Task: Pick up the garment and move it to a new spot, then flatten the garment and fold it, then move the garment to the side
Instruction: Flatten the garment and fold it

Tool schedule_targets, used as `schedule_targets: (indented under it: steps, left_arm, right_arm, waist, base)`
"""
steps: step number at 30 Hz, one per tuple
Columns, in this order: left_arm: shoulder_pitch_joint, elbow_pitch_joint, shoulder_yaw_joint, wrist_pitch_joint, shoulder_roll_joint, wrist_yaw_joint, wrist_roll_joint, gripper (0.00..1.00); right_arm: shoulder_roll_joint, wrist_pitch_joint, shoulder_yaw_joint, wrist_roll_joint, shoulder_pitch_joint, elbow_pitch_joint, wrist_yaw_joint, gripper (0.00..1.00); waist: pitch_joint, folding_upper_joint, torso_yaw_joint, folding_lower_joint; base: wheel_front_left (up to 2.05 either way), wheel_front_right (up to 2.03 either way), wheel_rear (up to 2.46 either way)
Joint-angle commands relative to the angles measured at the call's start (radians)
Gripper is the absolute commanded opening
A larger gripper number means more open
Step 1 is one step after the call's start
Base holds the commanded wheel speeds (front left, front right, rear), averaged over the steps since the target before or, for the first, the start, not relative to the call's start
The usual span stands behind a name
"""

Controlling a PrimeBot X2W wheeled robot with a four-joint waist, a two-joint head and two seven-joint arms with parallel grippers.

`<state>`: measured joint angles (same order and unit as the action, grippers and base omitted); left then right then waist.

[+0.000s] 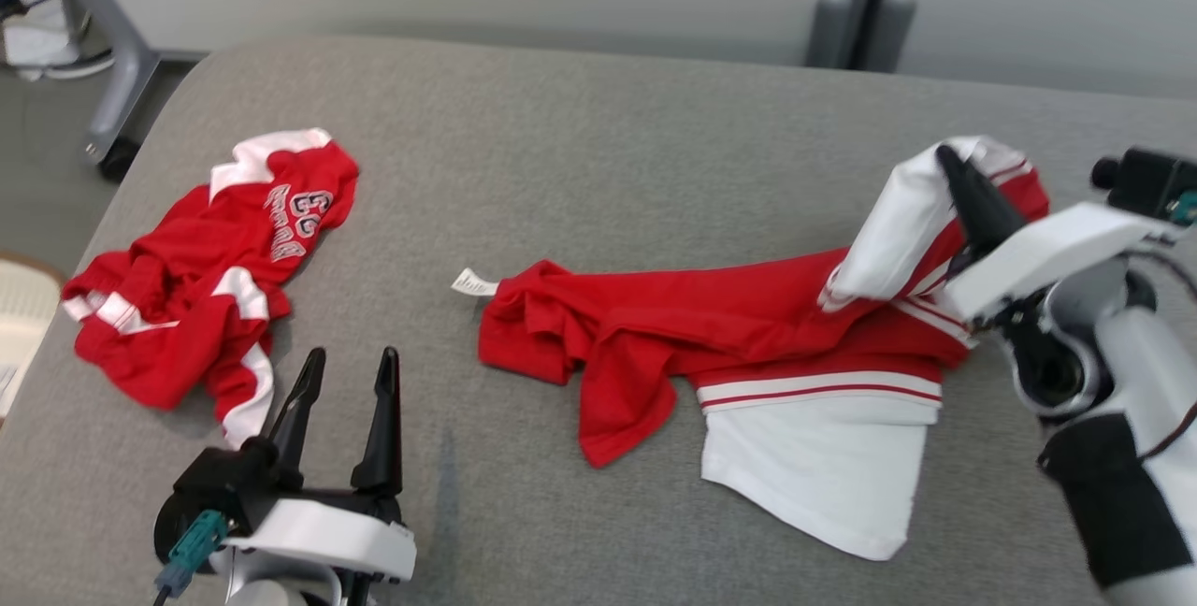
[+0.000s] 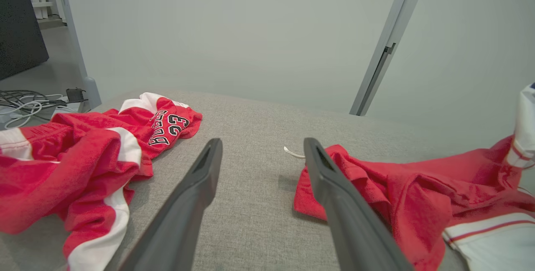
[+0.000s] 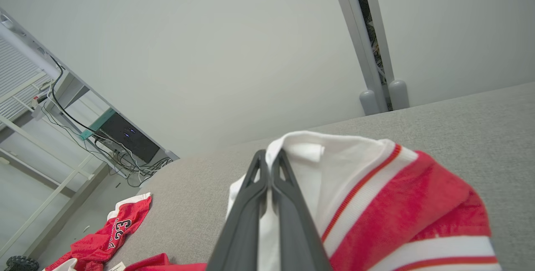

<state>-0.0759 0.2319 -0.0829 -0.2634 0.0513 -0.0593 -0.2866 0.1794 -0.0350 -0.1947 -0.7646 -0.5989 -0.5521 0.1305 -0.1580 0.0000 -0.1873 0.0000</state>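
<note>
Grey upholstered surface (image 1: 561, 166): I see two garments on it.
Left gripper (image 1: 353, 355): released, empty, nearer than the shirt.
Red-and-white shirt (image 1: 711, 325): crumpled on the surface.
Right gripper (image 1: 949, 162): clenched on the shirt's raised white end.
Red jersey (image 1: 187, 297): well left of the shirt.

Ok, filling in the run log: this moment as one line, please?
phase: flattening | right jaws: shut on garment white edge, raised | left jaws: open, empty | red jersey: untouched

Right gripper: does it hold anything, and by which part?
Yes: the right gripper is shut on the red-and-white garment, pinching its raised white edge.
</note>
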Motion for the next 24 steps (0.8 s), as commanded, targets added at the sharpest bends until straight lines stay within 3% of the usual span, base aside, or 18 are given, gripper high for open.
schedule_targets:
  steps: [1, 10, 11, 12, 13, 14, 24]
  left_arm:
    - [-0.028, -0.001, -0.004, -0.002, 0.002, -0.004, -0.007, 1.0]
    - [-0.1, 0.003, -0.071, -0.002, 0.001, 0.007, -0.061, 1.0]
    - [-0.104, 0.003, -0.075, -0.002, 0.0, 0.01, -0.065, 1.0]
    - [-0.108, 0.003, -0.078, -0.002, 0.0, 0.013, -0.068, 1.0]
    - [-0.11, 0.005, -0.081, -0.002, 0.001, 0.015, -0.069, 1.0]
    - [-0.114, 0.006, -0.083, -0.002, 0.0, 0.016, -0.069, 1.0]
    - [-0.103, 0.024, -0.068, -0.002, 0.001, 0.009, -0.038, 1.0]
  right_arm:
    - [0.014, -0.007, 0.005, -0.018, -0.039, -0.023, 0.0, 0.0]
    - [0.045, 0.02, 0.021, -0.142, -0.303, -0.229, 0.0, 0.0]
    - [0.044, 0.023, 0.012, -0.15, -0.322, -0.245, 0.0, 0.11]
    - [0.04, 0.03, 0.002, -0.158, -0.339, -0.26, 0.0, 0.37]
    - [0.04, 0.041, -0.009, -0.165, -0.357, -0.268, 0.001, 0.94]
    - [0.043, 0.059, -0.024, -0.17, -0.374, -0.27, 0.001, 1.0]
    - [0.056, 0.258, -0.162, -0.257, -0.315, -0.266, 0.001, 1.0]
  waist:
    - [-0.055, 0.0, -0.054, 0.0]
    - [-0.151, 0.0, -0.135, 0.0]
    - [-0.156, 0.0, -0.138, 0.0]
    - [-0.159, 0.0, -0.139, 0.0]
    - [-0.163, 0.0, -0.139, 0.0]
    - [-0.166, 0.0, -0.138, 0.0]
    - [-0.11, 0.0, -0.077, 0.0]
  base:
    - [0.0, 0.0, 0.0]
    - [0.0, 0.0, 0.0]
    - [0.0, 0.0, 0.0]
    - [0.0, 0.0, 0.0]
    - [0.0, 0.0, 0.0]
    - [0.0, 0.0, 0.0]
    - [0.0, 0.0, 0.0]
